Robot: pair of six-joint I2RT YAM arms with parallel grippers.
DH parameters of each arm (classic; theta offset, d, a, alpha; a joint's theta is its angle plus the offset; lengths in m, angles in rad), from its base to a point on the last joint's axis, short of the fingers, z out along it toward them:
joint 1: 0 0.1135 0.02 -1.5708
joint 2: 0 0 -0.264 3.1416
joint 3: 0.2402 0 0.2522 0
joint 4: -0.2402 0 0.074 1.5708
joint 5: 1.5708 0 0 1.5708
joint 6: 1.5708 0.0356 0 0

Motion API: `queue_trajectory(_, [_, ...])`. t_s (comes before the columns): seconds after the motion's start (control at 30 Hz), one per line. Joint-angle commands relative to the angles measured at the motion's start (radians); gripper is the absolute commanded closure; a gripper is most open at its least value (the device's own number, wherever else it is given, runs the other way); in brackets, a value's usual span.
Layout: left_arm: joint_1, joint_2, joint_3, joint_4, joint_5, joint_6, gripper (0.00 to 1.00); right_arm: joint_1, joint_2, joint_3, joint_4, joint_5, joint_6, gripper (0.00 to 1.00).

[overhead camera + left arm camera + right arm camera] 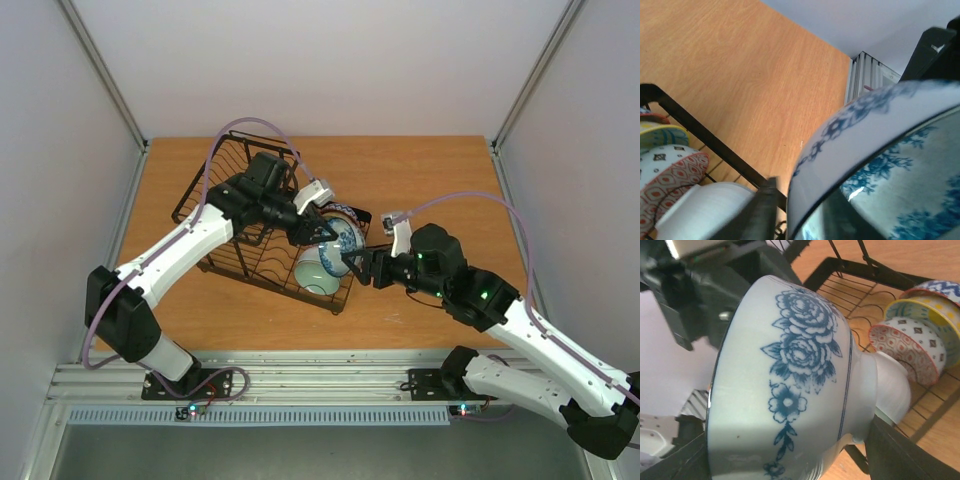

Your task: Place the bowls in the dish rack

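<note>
- Your left tool (318, 232) reaches across the rack (215, 195) and pinches the rim of the blue flowered bowl (790, 380). One finger (765, 212) lies against the bowl's outer wall.
- Your right tool (355, 265) meets the same bowl from the opposite side. Its fingers (905, 450) stand wide apart with the bowl between them, rim toward one and foot toward the other. Whether they press on it cannot be told from these views.
- You will find the blue flowered bowl tipped on its side over the right end of the rack. Whether it rests on the wires cannot be told.
- Four more bowls stand on edge in a row inside the rack. A white bowl (892, 385) is just beside the blue flowered bowl's foot, then a red-patterned bowl (905, 347), then a yellow bowl (932, 315), then a blue zigzag-patterned bowl.
- Your rack sits skewed on the left half of the counter (440, 180).
</note>
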Motion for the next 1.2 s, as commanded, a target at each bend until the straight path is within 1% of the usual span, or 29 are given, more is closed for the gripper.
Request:
queue_trajectory(0.0, [0.001, -0.024, 0.020, 0.013, -0.034, -0.056, 0.31, 0.004, 0.029, 0.064, -0.074, 0.070, -0.112, 0.99])
queue_trajectory(0.03, [0.000, -0.030, 0.025, 0.015, -0.095, -0.060, 0.19, 0.004, 0.046, 0.084, -0.101, 0.087, -0.118, 0.99])
queue_trajectory(0.07, [0.000, -0.040, 0.026, 0.015, -0.164, -0.064, 0.12, 0.004, 0.075, 0.108, -0.131, 0.104, -0.159, 0.99])
queue_trajectory(0.13, [0.001, -0.061, 0.028, 0.018, -0.297, -0.066, 0.06, 0.004, 0.132, 0.163, -0.204, 0.164, -0.202, 0.99])
queue_trajectory(0.23, [0.000, -0.096, 0.026, 0.023, -0.461, -0.048, 0.04, 0.004, 0.240, 0.251, -0.308, 0.214, -0.264, 0.99])
queue_trajectory(0.3, [0.000, -0.121, 0.023, 0.027, -0.540, -0.034, 0.04, 0.004, 0.314, 0.308, -0.376, 0.240, -0.308, 0.99])
queue_trajectory(0.37, [0.001, -0.138, 0.027, 0.023, -0.591, -0.019, 0.03, 0.004, 0.390, 0.362, -0.419, 0.269, -0.357, 0.99])
queue_trajectory(0.47, [0.000, -0.155, 0.029, 0.017, -0.625, 0.000, 0.04, 0.009, 0.488, 0.428, -0.462, 0.316, -0.422, 0.99])
queue_trajectory(0.6, [0.000, -0.161, 0.022, 0.019, -0.627, 0.010, 0.04, 0.025, 0.574, 0.469, -0.480, 0.376, -0.492, 0.99])
queue_trajectory(0.83, [0.000, -0.151, 0.023, 0.022, -0.631, 0.015, 0.04, 0.073, 0.633, 0.468, -0.473, 0.468, -0.559, 0.99])
queue_trajectory(0.93, [0.000, -0.146, 0.024, 0.015, -0.619, 0.023, 0.03, 0.099, 0.655, 0.461, -0.448, 0.478, -0.592, 0.99])
queue_trajectory(1.17, [0.000, -0.155, 0.023, 0.013, -0.619, 0.029, 0.03, 0.160, 0.775, 0.516, -0.503, 0.596, -0.634, 0.99])
